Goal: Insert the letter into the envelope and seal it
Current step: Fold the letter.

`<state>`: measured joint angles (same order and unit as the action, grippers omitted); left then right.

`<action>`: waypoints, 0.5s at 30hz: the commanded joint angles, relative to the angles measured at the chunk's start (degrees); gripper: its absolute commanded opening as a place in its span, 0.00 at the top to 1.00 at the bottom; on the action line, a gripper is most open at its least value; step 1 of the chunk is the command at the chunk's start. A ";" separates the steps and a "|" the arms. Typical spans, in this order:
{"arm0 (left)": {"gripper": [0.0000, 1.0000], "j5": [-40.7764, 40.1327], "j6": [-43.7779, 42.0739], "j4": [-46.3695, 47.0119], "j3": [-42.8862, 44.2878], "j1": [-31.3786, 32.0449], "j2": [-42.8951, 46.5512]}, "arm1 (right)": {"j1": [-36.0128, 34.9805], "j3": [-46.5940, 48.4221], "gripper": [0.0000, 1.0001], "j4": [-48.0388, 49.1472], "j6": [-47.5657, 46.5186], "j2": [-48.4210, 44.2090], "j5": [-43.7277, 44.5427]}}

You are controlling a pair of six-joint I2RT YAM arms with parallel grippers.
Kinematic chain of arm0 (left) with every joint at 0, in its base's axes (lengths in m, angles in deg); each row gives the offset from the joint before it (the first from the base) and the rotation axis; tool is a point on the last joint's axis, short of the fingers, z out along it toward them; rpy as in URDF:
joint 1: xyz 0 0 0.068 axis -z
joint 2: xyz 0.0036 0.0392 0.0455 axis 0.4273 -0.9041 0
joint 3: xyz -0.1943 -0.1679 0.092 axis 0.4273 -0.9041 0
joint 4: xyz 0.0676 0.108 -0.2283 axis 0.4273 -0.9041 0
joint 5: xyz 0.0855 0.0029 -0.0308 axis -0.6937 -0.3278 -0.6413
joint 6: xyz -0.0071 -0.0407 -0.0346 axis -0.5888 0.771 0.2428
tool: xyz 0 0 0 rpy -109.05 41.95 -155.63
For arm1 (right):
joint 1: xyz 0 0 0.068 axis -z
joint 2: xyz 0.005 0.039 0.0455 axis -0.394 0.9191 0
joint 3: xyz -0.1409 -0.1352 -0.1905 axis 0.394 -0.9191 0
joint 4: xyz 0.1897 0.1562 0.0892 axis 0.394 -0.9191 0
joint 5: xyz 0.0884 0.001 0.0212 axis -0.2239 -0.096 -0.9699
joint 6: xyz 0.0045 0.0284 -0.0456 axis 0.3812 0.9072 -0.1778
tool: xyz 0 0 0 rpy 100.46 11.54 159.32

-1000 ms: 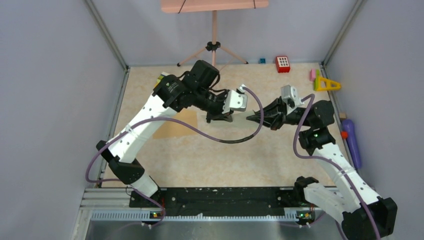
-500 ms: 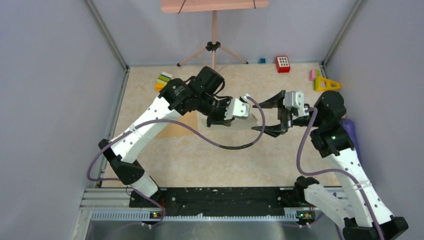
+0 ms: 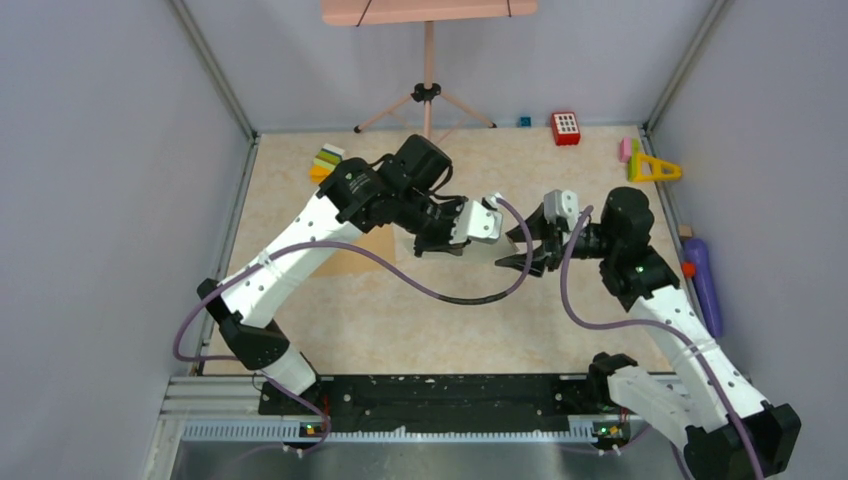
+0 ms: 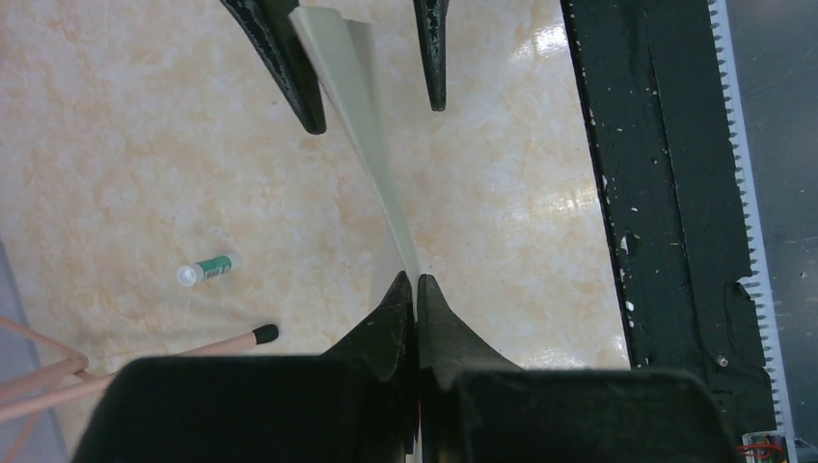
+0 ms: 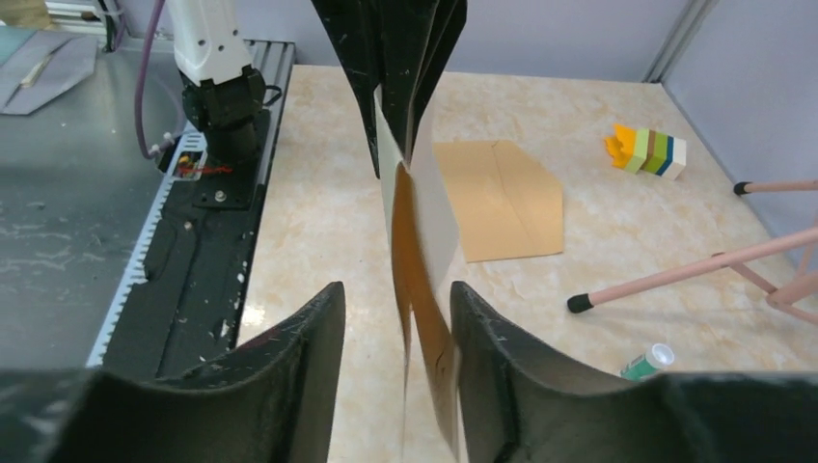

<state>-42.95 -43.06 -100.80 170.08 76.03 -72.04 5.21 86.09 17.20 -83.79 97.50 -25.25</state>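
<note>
Left gripper [image 4: 416,282]: pressed together on one edge of the letter [image 4: 359,116], which I hold edge-up in the air over the middle of the table [image 3: 400,320].
Right gripper [image 5: 395,289]: spread, one finger either side of the sheet's free end, not yet nipping it.
Envelope [image 5: 502,198]: lying flat toward the table's left edge.
My care now: I should close squarely and gently before the left lets go, or I judge the thin sheet may buckle.

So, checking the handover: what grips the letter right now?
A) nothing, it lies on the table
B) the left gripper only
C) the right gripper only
B: the left gripper is pinched shut on the letter, while the right gripper has its jaws open around it.
</note>
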 commanded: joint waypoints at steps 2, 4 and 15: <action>1.00 -0.65 -0.80 -0.42 2.55 0.58 -0.39 | -0.49 0.17 0.82 3.18 -1.40 -1.15 -2.48; 1.00 -1.46 -0.46 -0.03 2.59 0.63 -0.48 | -0.52 0.24 1.00 2.84 -1.60 -1.46 -2.30; 0.40 -1.53 4.63 7.37 3.33 0.68 1.22 | -0.52 -1.17 1.00 7.08 1.54 -1.02 0.79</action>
<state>-45.53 -41.47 -99.58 170.67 76.45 -72.06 5.05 85.76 19.89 -83.75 96.82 -24.86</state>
